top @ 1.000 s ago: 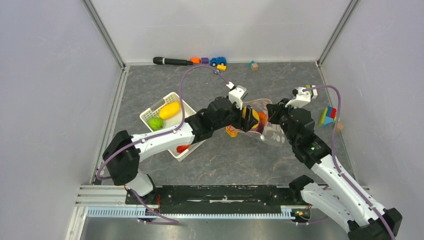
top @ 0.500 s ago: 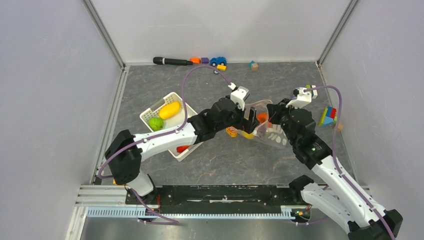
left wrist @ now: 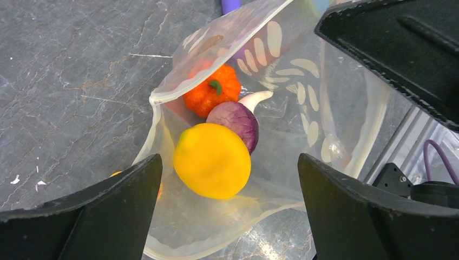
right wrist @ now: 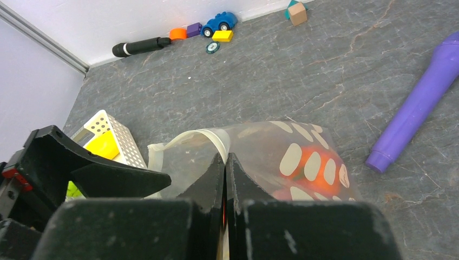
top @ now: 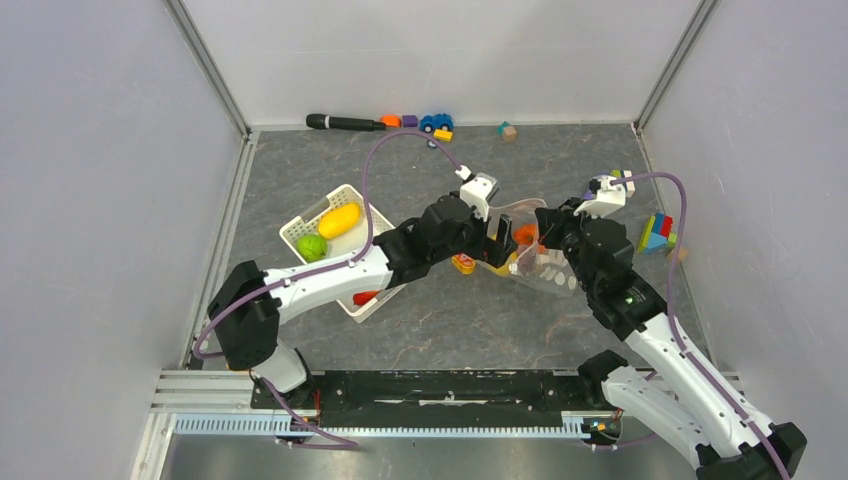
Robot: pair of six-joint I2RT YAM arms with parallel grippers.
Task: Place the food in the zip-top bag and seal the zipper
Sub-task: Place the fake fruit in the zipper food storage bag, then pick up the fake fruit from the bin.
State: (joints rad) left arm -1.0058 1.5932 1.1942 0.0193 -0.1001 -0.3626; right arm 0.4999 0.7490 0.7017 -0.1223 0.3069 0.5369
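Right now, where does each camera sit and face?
Top external: above and behind, looking down on the table; both arms show.
Left wrist: on the left arm, looking into the zip-top bag; open left pincer shows.
Right wrist: on the right arm, facing the back wall; shut right pincer pinches the bag's rim.
Shared: the bag.

One zip-top bag (left wrist: 330, 119) holds three toy foods: one orange pumpkin (left wrist: 211, 97), one purple onion (left wrist: 234, 122) and one round yellow fruit (left wrist: 212, 160). One white basket (top: 300, 228), centre left, carries one yellow mango (top: 339, 219) and one green piece (top: 312, 246); one red piece (top: 365, 297) shows at its lower edge. Along the top of the table (top: 420, 320) are one black stick (top: 343, 122), one blue toy car (top: 435, 122), three loose blocks (top: 390, 120) and one teal-and-tan block (top: 508, 131). At right stands one block stack (top: 655, 233).
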